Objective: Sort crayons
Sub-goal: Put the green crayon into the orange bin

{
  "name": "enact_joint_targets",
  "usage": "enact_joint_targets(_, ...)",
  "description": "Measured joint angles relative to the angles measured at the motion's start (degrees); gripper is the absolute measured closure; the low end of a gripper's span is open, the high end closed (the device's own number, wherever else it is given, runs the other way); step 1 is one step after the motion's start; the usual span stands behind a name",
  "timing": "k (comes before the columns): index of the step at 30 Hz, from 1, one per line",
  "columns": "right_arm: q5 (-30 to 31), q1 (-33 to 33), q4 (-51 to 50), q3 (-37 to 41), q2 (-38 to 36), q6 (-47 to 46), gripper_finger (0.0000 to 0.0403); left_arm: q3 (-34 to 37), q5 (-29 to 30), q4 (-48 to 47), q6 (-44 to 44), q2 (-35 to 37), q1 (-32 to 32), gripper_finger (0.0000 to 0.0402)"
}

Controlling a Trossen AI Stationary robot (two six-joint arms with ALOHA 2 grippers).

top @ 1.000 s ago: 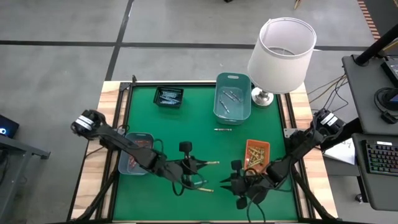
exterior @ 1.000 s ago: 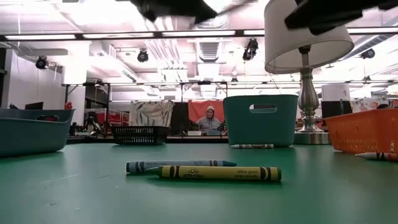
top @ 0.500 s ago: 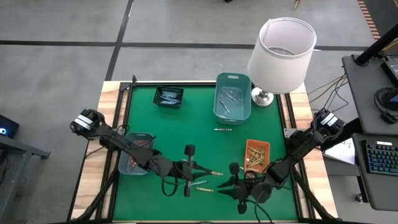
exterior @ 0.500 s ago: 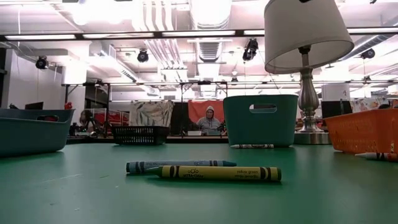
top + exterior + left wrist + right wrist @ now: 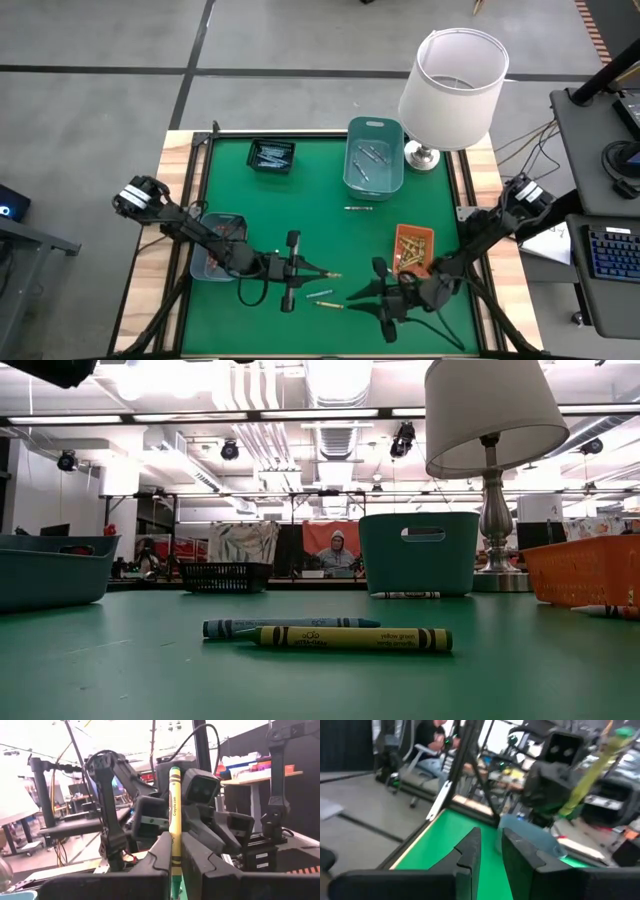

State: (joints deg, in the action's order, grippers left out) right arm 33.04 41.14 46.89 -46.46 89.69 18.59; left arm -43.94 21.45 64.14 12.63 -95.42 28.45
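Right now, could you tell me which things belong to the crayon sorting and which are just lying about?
Job: yellow-green paper-wrapped crayon in left gripper; blue crayon; yellow crayon; orange plastic tray; teal plastic bin.
Lying about: white-shaded metal lamp; black keyboard.

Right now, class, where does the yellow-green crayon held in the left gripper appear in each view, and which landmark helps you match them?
High view: held crayon pokes from the left gripper, below table centre.
Low view: not in it; four other crayons lie on the mat.
Left wrist view: crayon upright, centre.
Right wrist view: crayon tilted, upper right.
Landmark: blue tray, seen in high, low and right wrist views.
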Motion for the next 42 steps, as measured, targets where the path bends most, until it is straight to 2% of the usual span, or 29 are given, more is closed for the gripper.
enact_joint_targets(10, 0.0, -3.1, 2.0, -2.5, 0.0, 4.0, 0.0335, -0.3, 0.0, 0.1, 0.8, 0.0, 0.0, 0.0402)
enact_joint_targets(15, -0.2, -4.2, 1.9, -5.3, -0.1, 2.0, 0.033, -0.3, 0.0, 0.2, 0.6, 0.0, 0.0, 0.0402)
enact_joint_targets(22, 2.5, -4.1, 1.6, -6.9, -0.1, 1.8, 0.0273, -0.2, 0.5, -1.0, 0.8, 0.0, 0.0, 0.0402)
enact_joint_targets(28, 11.5, -2.9, 1.4, -6.9, -0.2, 1.3, 0.0227, -0.2, 0.9, -0.9, 0.8, 0.0, 0.0, 0.0401)
enact_joint_targets(30, 12.6, -3.0, 1.6, -6.9, -0.3, 1.5, 0.0219, -0.2, 0.8, -1.0, 0.8, 0.0, 0.0, 0.0401)
enact_joint_targets(37, 4.3, -6.0, 1.5, -9.1, -0.2, 1.3, 0.0223, -0.2, 0.5, -0.9, 0.4, 0.0, 0.0, 0.0401)
enact_joint_targets(42, 1.2, -7.4, 1.4, -9.3, -0.1, 1.5, 0.026, -0.2, 0.5, -0.4, 0.4, 0.0, 0.0, 0.0401)
